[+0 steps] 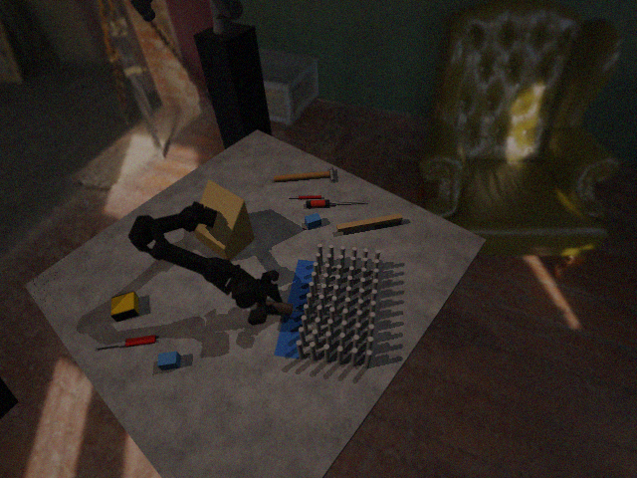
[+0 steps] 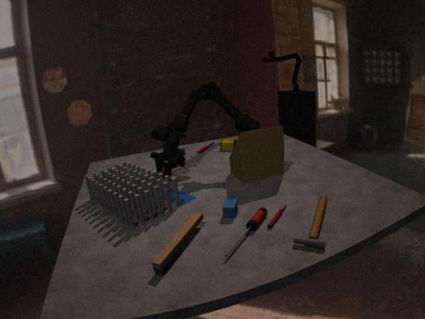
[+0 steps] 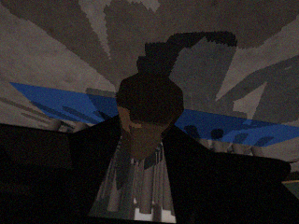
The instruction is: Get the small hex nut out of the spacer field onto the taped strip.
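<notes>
My gripper (image 1: 280,308) (image 2: 167,171) is shut on the brown handle (image 3: 149,126) of a tool, low over the front side of the taped strip. The handle points toward the standing metal spacers (image 1: 369,358) (image 2: 127,213); the tool's working end is hidden or too dark to make out. The spacers stand upright in close rows. The blue taped strip (image 1: 286,346) (image 2: 184,199) (image 3: 70,101) runs along their front, partly covered by the gripper and shadows. The hex nut cannot be seen in any view.
A tan wedge-shaped block (image 1: 237,221) (image 2: 260,156) stands beside the arm. A wooden bar (image 1: 369,224) (image 2: 176,243), blue cube (image 1: 313,221) (image 2: 230,209), screwdrivers (image 1: 317,203) (image 2: 257,218) and hammer (image 1: 304,176) (image 2: 318,216) lie beyond. A yellow block (image 1: 124,305) and red-handled tool (image 1: 140,341) lie left.
</notes>
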Controlling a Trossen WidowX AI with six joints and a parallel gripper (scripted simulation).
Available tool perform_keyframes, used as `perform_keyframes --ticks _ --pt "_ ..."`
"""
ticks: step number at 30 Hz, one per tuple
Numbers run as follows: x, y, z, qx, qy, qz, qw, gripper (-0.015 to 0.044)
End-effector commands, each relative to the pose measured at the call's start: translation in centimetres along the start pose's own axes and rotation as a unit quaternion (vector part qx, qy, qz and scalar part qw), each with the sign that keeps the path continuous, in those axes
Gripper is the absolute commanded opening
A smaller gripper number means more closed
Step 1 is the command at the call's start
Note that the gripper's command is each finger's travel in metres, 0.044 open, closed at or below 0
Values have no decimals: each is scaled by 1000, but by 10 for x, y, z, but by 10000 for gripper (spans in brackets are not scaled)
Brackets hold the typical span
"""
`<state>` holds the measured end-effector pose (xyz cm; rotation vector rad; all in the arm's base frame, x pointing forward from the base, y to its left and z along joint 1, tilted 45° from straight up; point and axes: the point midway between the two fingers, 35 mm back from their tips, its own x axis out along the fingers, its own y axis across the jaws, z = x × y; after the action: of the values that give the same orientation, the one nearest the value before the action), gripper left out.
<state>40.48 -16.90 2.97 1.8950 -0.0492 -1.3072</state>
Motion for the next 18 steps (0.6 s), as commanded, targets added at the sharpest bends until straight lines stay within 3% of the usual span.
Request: perform_keyframes --ticks 1,18 --pt "4 0 1 2 0 0 1000 0" --pt "16 -2 9 -1 0 -2 1000 0"
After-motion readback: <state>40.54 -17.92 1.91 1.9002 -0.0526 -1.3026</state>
